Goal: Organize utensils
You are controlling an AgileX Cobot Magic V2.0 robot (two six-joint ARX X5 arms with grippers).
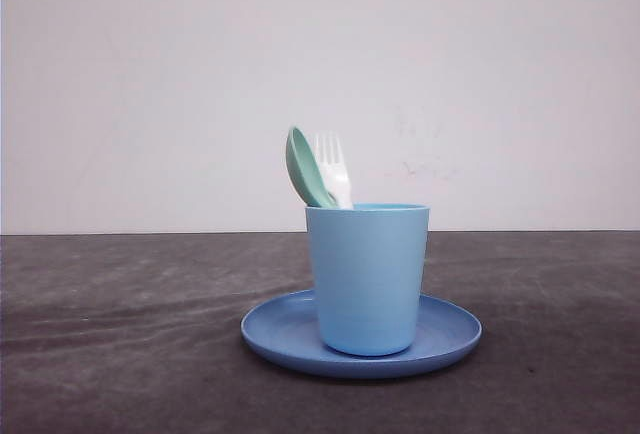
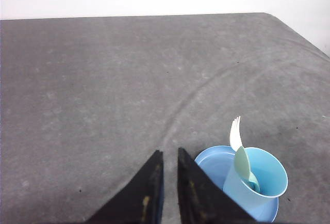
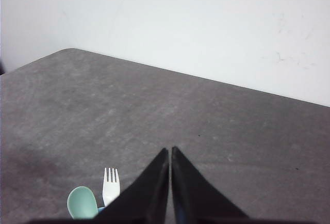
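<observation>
Plate: a round blue plastic plate (image 1: 277, 332) lies nearest the front camera, flat on the table, with a raised rim.
Cup: a light blue plastic cup (image 1: 367, 279) stands upright on the plate, slightly towards the back of it, its mouth open upwards.
Fork: a small white plastic fork (image 1: 333, 168) stands in the cup, handle down inside, tines up. Its long axis is close to vertical, leaning a little to the left in the front view.
Spoon: a mint-green plastic spoon (image 1: 304, 168) stands in the same cup just left of the fork, bowl up, handle hidden in the cup. It leans left as well, and its bowl overlaps the fork's head.
Left tool: the left tool (image 2: 170, 154) hangs above the table with its two black fingers close together, a narrow gap between the tips, nothing between them. The cup and plate sit just beside it.
Right tool: the right tool (image 3: 169, 150) has its black fingers pressed nearly tip to tip, empty. The fork tines and the spoon bowl appear near it.
Table: a dark grey table (image 1: 120, 334) with a matt, cloth-like top showing faint pale smears and a rounded far corner.
Room: a plain white wall (image 1: 320, 74) behind, with a few small dark scuffs to the right.
</observation>
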